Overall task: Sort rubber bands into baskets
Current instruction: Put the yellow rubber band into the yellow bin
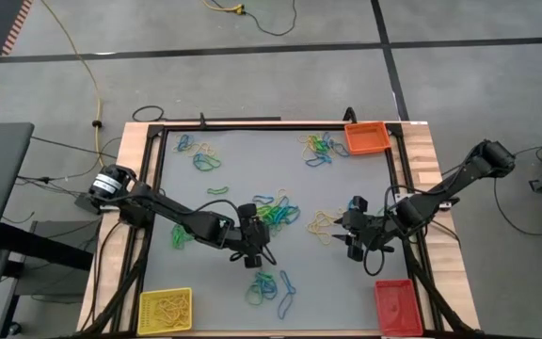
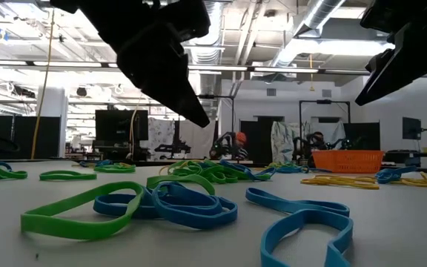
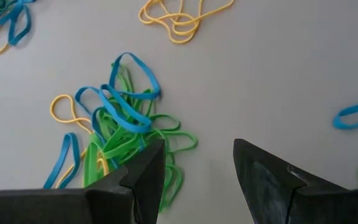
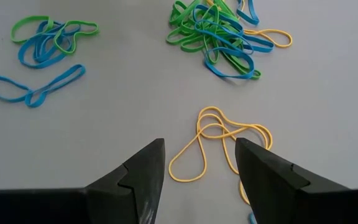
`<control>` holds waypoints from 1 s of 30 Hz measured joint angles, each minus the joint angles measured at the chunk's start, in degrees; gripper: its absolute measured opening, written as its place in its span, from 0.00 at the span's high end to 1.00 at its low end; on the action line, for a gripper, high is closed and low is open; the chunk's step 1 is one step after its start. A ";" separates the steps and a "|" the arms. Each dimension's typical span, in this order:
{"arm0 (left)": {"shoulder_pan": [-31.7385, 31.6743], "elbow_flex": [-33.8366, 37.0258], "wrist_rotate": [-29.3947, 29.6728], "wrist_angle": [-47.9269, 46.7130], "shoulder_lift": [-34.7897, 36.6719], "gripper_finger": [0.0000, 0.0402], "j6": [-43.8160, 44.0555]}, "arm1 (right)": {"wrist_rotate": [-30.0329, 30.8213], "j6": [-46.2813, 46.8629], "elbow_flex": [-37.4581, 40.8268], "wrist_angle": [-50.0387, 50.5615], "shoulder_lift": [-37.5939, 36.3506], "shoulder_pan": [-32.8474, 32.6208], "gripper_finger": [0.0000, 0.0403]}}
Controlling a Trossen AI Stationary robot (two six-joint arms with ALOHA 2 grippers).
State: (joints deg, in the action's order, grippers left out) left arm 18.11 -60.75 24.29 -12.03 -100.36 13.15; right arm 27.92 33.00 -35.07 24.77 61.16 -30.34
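Observation:
Rubber bands in yellow, green and blue lie flat in loose heaps on the grey mat. My left gripper [image 1: 256,241] [image 3: 197,171] hangs open well above the table, beside the near edge of the middle heap of green and blue bands [image 1: 277,213] [image 3: 126,127]. It touches nothing. My right gripper [image 1: 346,231] [image 4: 199,167] is open above a few tangled yellow bands [image 1: 326,223] [image 4: 219,144]. The yellow basket [image 1: 165,311] stands at the near left. The red basket [image 1: 395,306] is at the near right and the orange basket [image 1: 366,137] at the far right.
More heaps of bands lie at the far left [image 1: 200,153], next to the orange basket [image 1: 318,149] and near the front edge [image 1: 269,285]. A black frame [image 1: 155,179] edges the mat. Bare mat lies between the two grippers.

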 joint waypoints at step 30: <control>-11.37 13.06 -4.72 4.40 0.03 0.67 0.00 | 0.00 0.01 0.00 0.02 0.01 -0.01 0.44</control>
State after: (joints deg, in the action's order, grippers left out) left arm 6.74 -47.69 19.57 -7.63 -100.33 13.15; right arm 27.92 33.01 -35.07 24.80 61.17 -30.35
